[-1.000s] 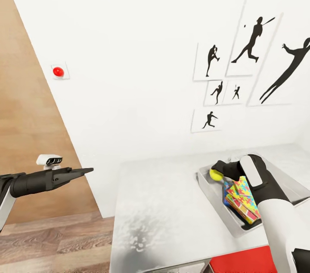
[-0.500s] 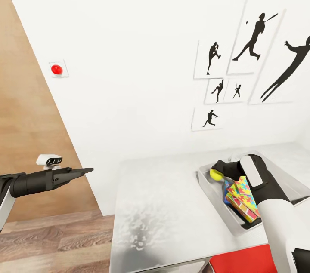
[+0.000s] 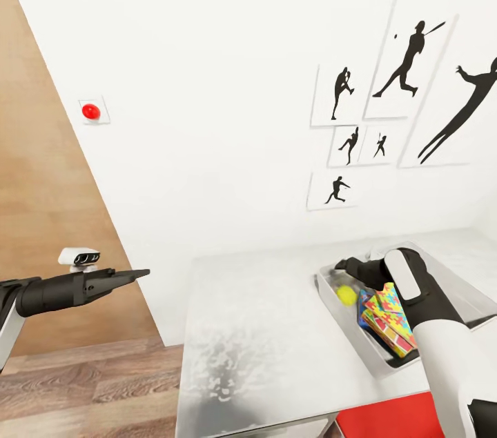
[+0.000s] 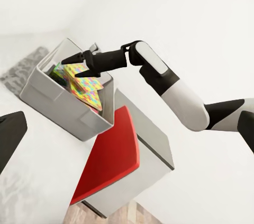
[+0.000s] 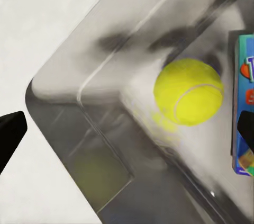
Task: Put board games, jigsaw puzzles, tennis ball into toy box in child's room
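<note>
The tennis ball (image 3: pixel 346 295) (image 5: pixel 189 91) lies loose on the floor of the toy box (image 3: pixel 337 317) (image 5: pixel 69 75), in its corner nearest the wall. My right gripper (image 3: pixel 343 266) (image 4: pixel 71 68) hangs open just above it, holding nothing. Beside the ball, the jigsaw puzzles (image 3: pixel 386 303) (image 4: pixel 84 83) lean on stacked board games (image 3: pixel 382 332) inside the box. A blue game box edge (image 5: pixel 242 102) shows next to the ball. The box stands on the table (image 3: pixel 262 327). My left gripper (image 3: pixel 140 274) is held out over the floor, far left of the table, open and empty.
A red round button (image 3: pixel 90 111) sits on the white wall at left. Black sports silhouettes (image 3: pixel 407 65) hang above the table. A red panel (image 3: pixel 393 421) (image 4: pixel 108 155) shows below the table's near edge. Wood-plank floor (image 3: pixel 83 390) lies at left.
My right gripper has opened and the tennis ball has dropped from it into the toy box. The left arm has stayed still.
</note>
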